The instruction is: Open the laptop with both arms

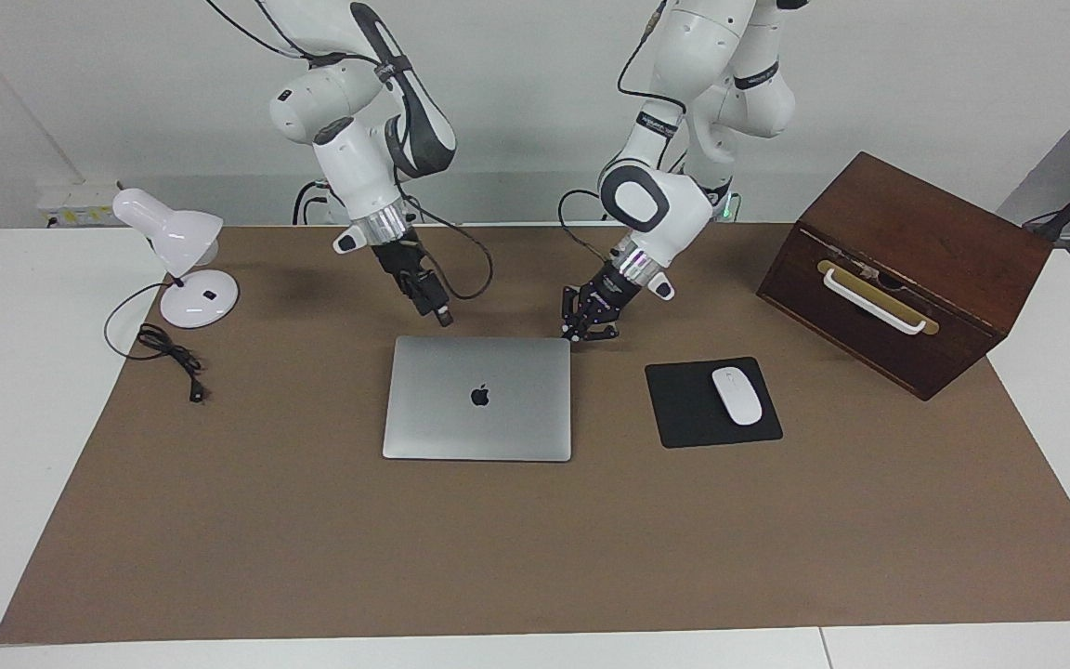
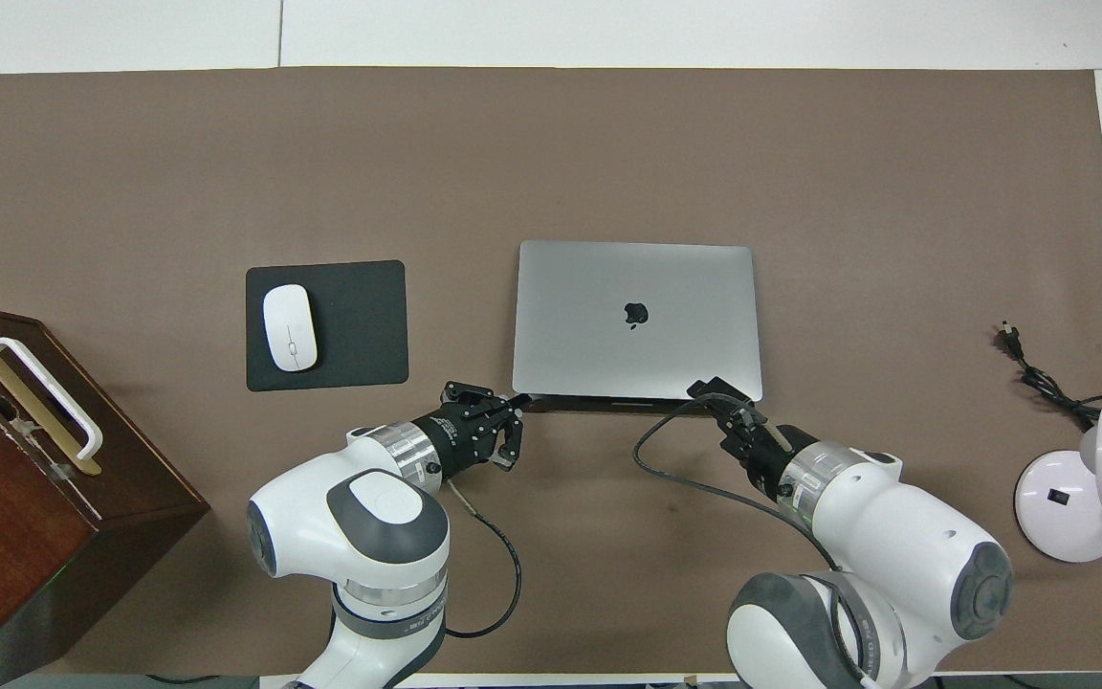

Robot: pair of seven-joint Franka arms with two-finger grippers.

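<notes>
Laptop closed mid-tabletop. Left gripper shut at its robot-side corner; right gripper, spread unclear, hovers above edge. Risk: laptop slides, lid slips.

Sole legible mark: an apple logo, dark, centred on the closed laptop lid (no words or numbers readable anywhere).

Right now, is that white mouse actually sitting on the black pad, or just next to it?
Touching. In the overhead view the mouse lies wholly inside the mouse pad's outline, flat on it; the facing view shows the same, with no gap beneath.
</notes>
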